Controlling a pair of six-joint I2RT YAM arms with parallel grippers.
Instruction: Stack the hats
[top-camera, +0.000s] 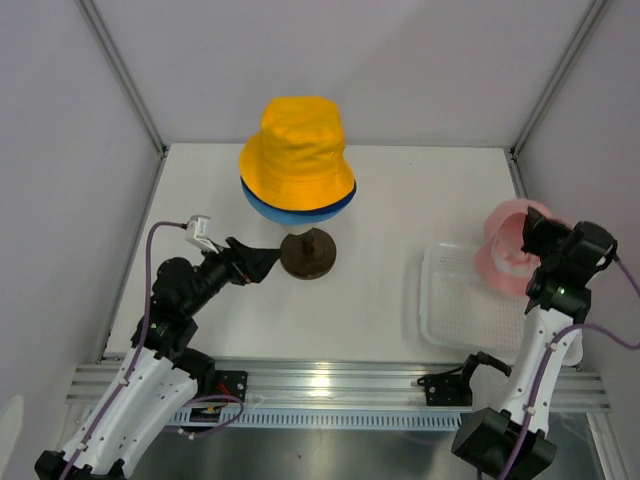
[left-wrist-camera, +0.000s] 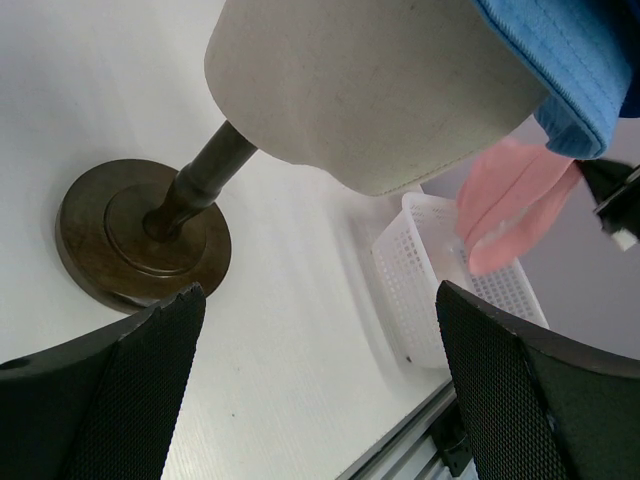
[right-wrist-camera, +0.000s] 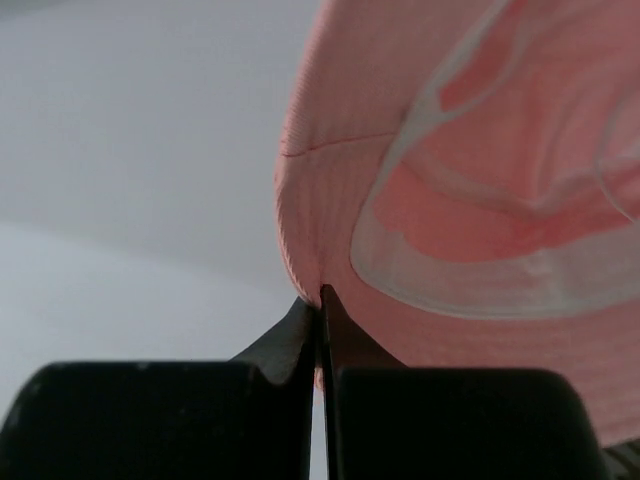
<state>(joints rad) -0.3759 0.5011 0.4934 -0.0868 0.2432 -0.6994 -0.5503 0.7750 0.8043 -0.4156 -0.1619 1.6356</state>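
The yellow hat sits on top of the stack on the mannequin head. A light blue brim shows under it, with a darker navy edge between them. The blue brim also shows in the left wrist view. My right gripper is shut on the brim of the pink hat and holds it up above the basket; the pinch shows in the right wrist view. My left gripper is open and empty, raised beside the mannequin, with its jaws wide apart.
The cream mannequin head stands on a dark post and round base. A white mesh basket lies at the right, under the pink hat. Enclosure walls close in the back and sides. A metal rail runs along the near edge.
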